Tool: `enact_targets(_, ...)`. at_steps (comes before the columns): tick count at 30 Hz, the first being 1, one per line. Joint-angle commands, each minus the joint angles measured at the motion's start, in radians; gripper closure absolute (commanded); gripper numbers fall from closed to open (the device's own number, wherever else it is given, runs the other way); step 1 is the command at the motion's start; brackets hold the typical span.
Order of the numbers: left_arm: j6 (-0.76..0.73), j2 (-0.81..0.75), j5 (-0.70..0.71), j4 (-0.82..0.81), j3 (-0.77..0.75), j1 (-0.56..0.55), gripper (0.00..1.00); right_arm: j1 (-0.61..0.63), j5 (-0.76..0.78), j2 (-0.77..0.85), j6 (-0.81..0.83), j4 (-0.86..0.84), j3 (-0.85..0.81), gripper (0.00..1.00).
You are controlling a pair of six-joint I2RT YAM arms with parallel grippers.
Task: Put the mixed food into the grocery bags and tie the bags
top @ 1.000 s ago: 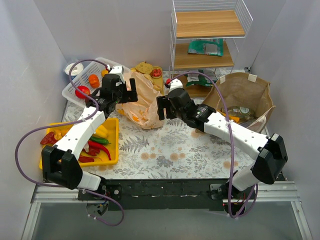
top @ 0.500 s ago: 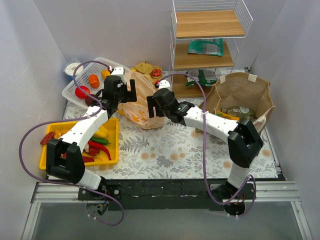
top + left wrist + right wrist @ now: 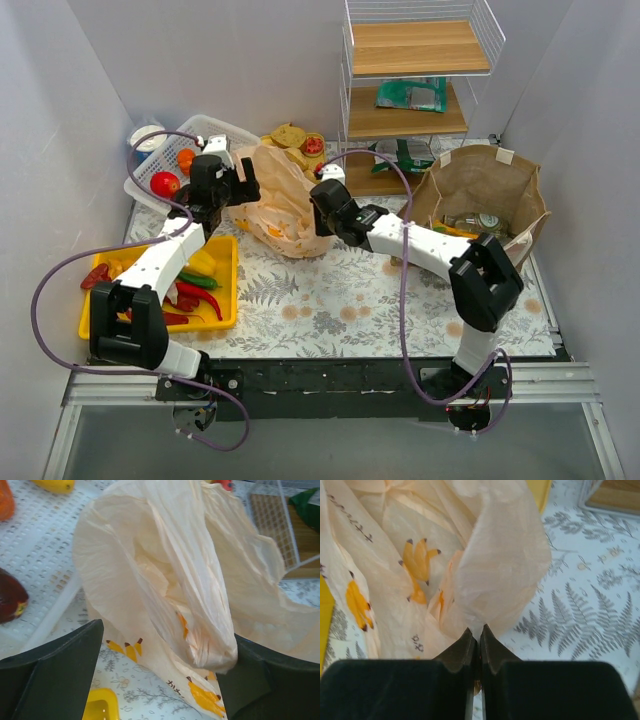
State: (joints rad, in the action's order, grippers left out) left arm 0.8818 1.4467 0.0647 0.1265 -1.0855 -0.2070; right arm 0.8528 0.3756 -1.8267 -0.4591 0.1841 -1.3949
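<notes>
right gripper (image 3: pixel 477 632) pinched tight on a fold of the peach plastic bag (image 3: pixel 285 205) | left gripper (image 3: pixel 167 632) spread wide, bag film hanging between its fingers | bag slumped just right of the yellow tray (image 3: pixel 228 300) | brown paper bag (image 3: pixel 520 190) well right of the tray

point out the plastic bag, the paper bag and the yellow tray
plastic bag (image 3: pixel 277 192), top view, crinkled middle
paper bag (image 3: pixel 482 184), top view, inner far wall
yellow tray (image 3: pixel 229 276), top view, right edge

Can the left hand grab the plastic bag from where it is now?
Probably yes. The left hand is open and a fold of the plastic bag hangs right between its jaws, nothing in front. The right hand is pinched shut on another flap.
</notes>
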Motion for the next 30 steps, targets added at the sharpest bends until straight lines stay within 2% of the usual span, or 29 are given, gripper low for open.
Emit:
enact_targets(1,0.057,-0.098,-0.147,-0.013,0.033,-0.009,0.15,0.0,-0.001,0.194,0.046,0.069,0.1,0.89)
enact_targets(5,0.04,-0.161,-0.125,-0.002,0.056,-0.083,0.11,0.0,0.0,0.355,0.033,0.147,0.291,0.9)
enact_targets(8,0.031,-0.149,-0.121,0.004,0.053,-0.14,0.11,0.0,0.0,0.478,0.004,0.152,0.406,0.9)
enact_targets(10,0.04,-0.138,-0.141,0.004,0.05,-0.16,0.14,0.0,0.003,0.55,-0.021,0.149,0.454,0.9)
enact_targets(12,0.033,-0.12,-0.134,0.022,0.041,-0.198,0.25,0.0,0.017,0.589,-0.035,0.149,0.508,0.9)
enact_targets(15,0.039,-0.124,-0.123,0.09,0.042,-0.251,0.29,0.0,0.043,0.636,-0.052,0.161,0.537,0.9)
enact_targets(18,0.058,-0.172,-0.147,0.093,0.114,-0.276,0.34,0.0,0.083,0.655,-0.047,0.187,0.539,0.9)
enact_targets(20,0.074,-0.226,-0.177,0.081,0.169,-0.276,0.41,0.0,0.112,0.652,-0.038,0.207,0.53,0.9)
enact_targets(21,0.072,-0.241,-0.19,0.075,0.186,-0.276,0.46,0.0,0.118,0.649,-0.036,0.221,0.522,0.87)
enact_targets(22,0.062,-0.268,-0.21,0.068,0.212,-0.278,0.66,0.0,0.132,0.641,-0.03,0.238,0.499,0.84)
enact_targets(23,0.059,-0.278,-0.224,0.067,0.222,-0.278,0.77,0.0,0.132,0.638,-0.02,0.285,0.476,0.78)
enact_targets(24,0.059,-0.287,-0.232,0.064,0.231,-0.278,0.86,0.002,0.129,0.635,0.014,0.314,0.453,0.6)
enact_targets(26,0.052,-0.293,-0.256,0.068,0.246,-0.279,1.0,0.026,0.152,0.635,0.059,0.363,0.372,0.44)
enact_targets(27,0.057,-0.293,-0.266,0.07,0.248,-0.279,1.0,0.043,0.184,0.638,0.095,0.402,0.347,0.36)
enact_targets(30,0.082,-0.29,-0.315,0.07,0.246,-0.279,1.0,0.126,0.314,0.649,0.143,0.457,0.232,0.31)
